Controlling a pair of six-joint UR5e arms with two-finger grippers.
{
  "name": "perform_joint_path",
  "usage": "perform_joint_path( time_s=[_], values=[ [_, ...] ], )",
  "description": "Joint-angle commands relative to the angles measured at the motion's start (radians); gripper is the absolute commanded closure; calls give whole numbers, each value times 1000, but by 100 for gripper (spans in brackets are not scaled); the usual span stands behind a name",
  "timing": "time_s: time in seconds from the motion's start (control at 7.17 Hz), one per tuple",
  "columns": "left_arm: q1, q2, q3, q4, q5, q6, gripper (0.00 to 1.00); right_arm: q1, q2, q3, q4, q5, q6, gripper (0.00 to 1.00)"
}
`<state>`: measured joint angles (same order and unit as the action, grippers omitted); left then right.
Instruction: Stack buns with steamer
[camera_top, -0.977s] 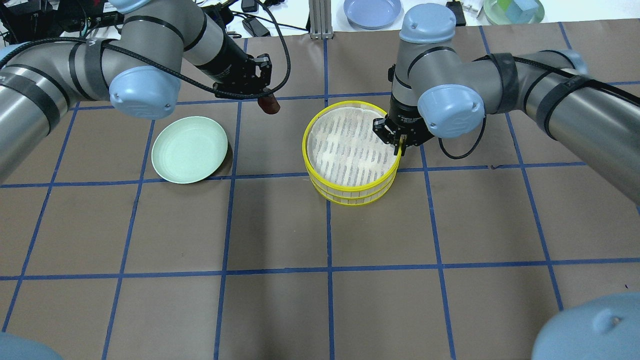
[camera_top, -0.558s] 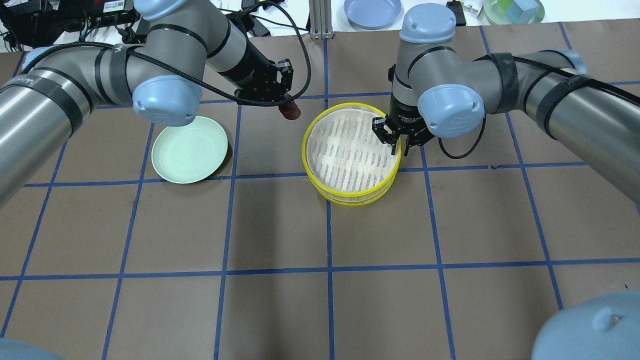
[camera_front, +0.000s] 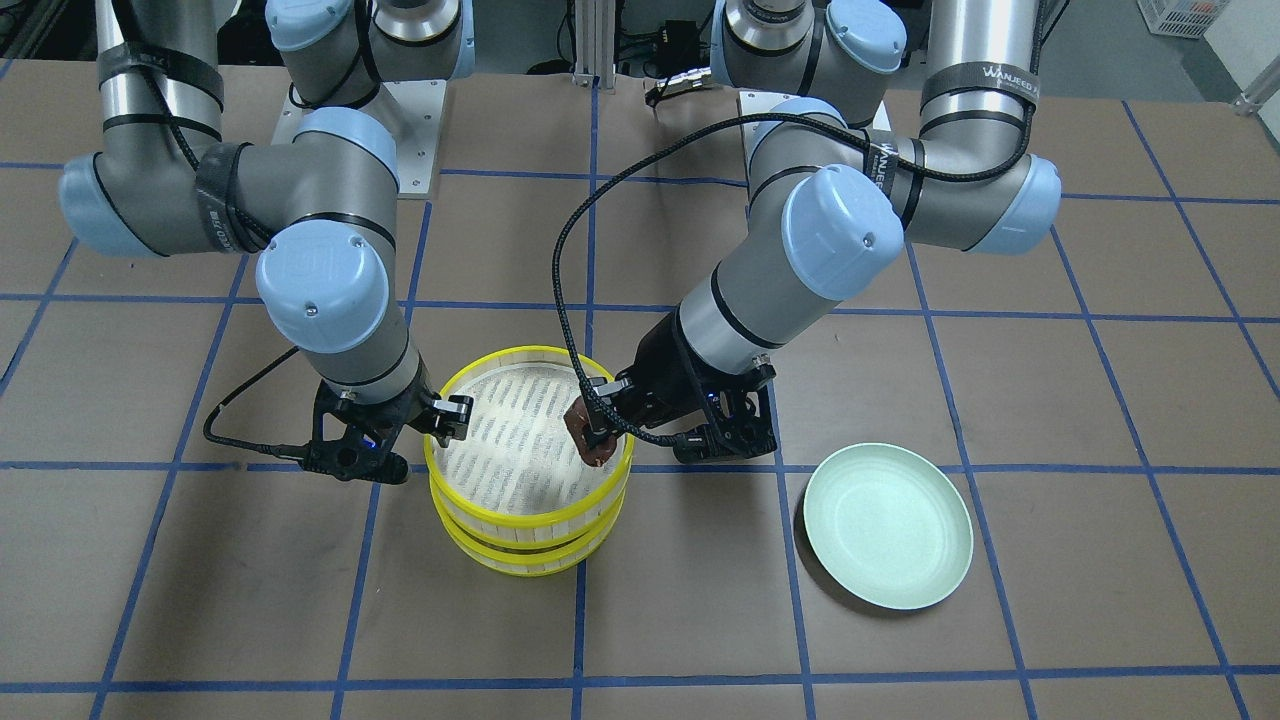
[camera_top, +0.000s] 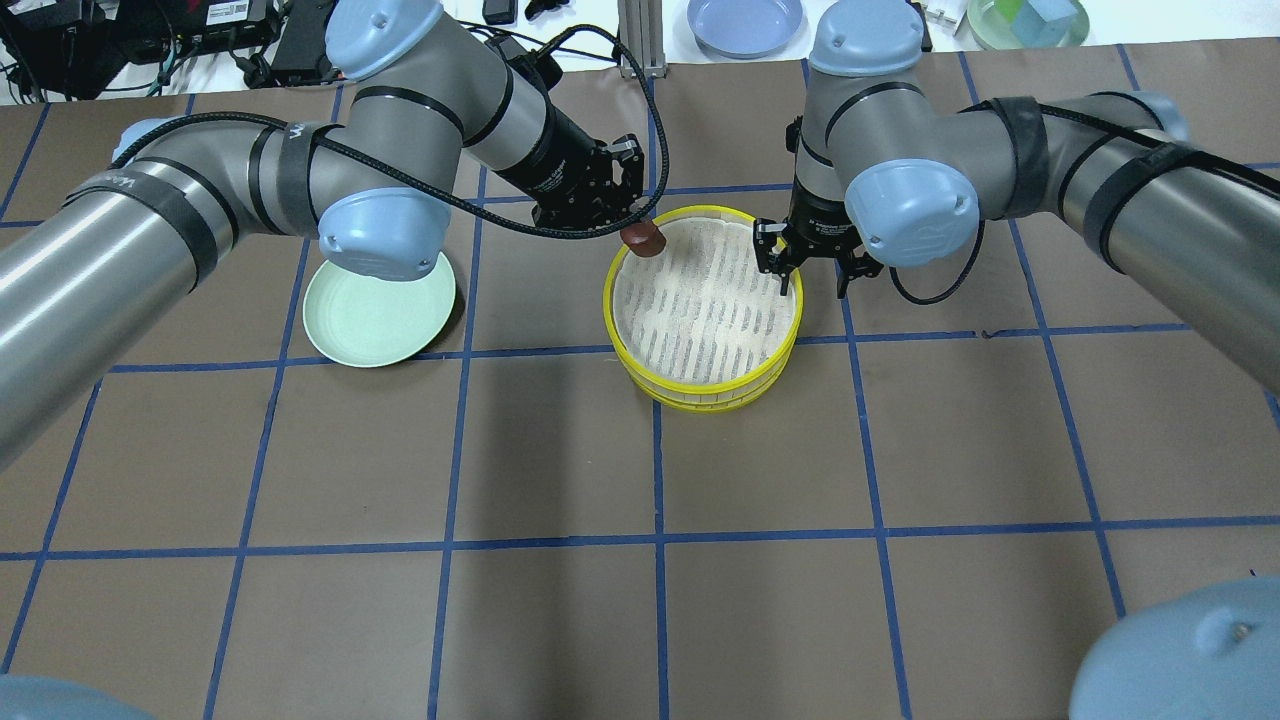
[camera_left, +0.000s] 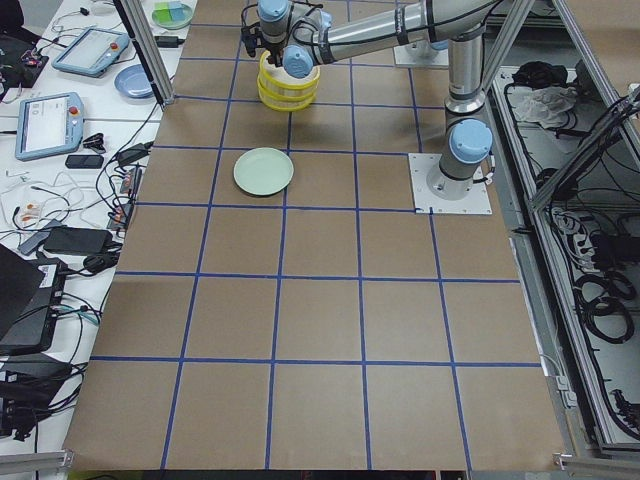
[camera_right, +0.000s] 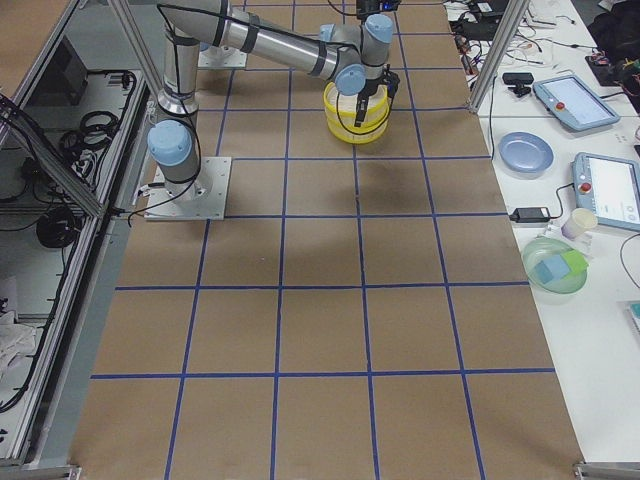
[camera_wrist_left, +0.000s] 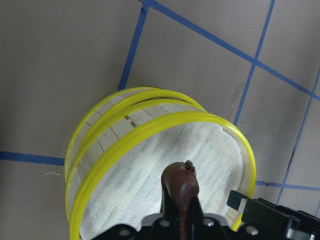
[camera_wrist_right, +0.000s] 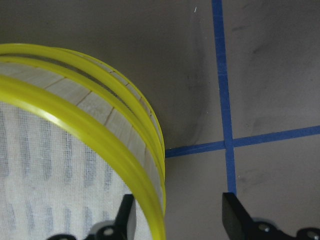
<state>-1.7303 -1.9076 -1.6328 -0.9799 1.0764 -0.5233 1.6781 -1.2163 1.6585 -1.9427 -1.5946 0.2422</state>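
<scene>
1. Left gripper (camera_top: 640, 232) – clamped narrow on the dark bun (camera_top: 644, 241). It holds the bun in the air just over the steamer's (camera_top: 700, 380) far-left rim, not yet set down. The wrist view shows the bun above the cloth lining, inside the yellow ring.
2. Right gripper (camera_top: 812, 275) – jaws wide, holding nothing. They straddle the right side of the upper tray's (camera_front: 530, 518) wall, one finger inside and one outside. No contact with the rim is evident.
3. Location: the steamer stands roughly midway between the counter's (camera_top: 900, 450) left and right edges, in the half farther from the robot. The pale green plate (camera_top: 378, 300) lies beside it toward the left edge, well apart from it.
4. Done, as judged: the upper tray sits squarely on the lower tray (camera_front: 520, 565), so the stacking appears complete. No bun shows on the plate.
5. Left: lower the dark bun onto the upper tray's cloth, release it, and withdraw both arms.
6. Count: two trays, stacked; one plate on the counter; one bun in view. The cream bun shows in no view. It may lie in the covered lower tray, but that cannot be confirmed.
</scene>
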Motion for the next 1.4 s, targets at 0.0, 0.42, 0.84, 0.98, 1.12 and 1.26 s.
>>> perform_joint_path(
  time_s=[0.0, 0.42, 0.84, 0.98, 1.12, 1.26],
  values=[
    [0, 1, -28, -2, 0, 11, 100, -12, 13, -17, -2, 2, -9, 31],
    [3, 19, -21, 9, 0, -1, 100, -12, 29, -26, -61, 10, -5, 26],
    [38, 41, -9, 6, -3, -84, 100, -14, 35, -40, -62, 13, 5, 23],
    [38, 42, -2, 7, -3, -90, 100, -14, 40, -40, -62, 13, 8, 20],
    [38, 44, -2, 7, -3, -96, 100, -14, 50, -40, -64, 13, 8, 17],
    [38, 47, -2, 7, -1, -118, 100, -14, 43, -42, -79, 15, 8, 1]
  ],
)
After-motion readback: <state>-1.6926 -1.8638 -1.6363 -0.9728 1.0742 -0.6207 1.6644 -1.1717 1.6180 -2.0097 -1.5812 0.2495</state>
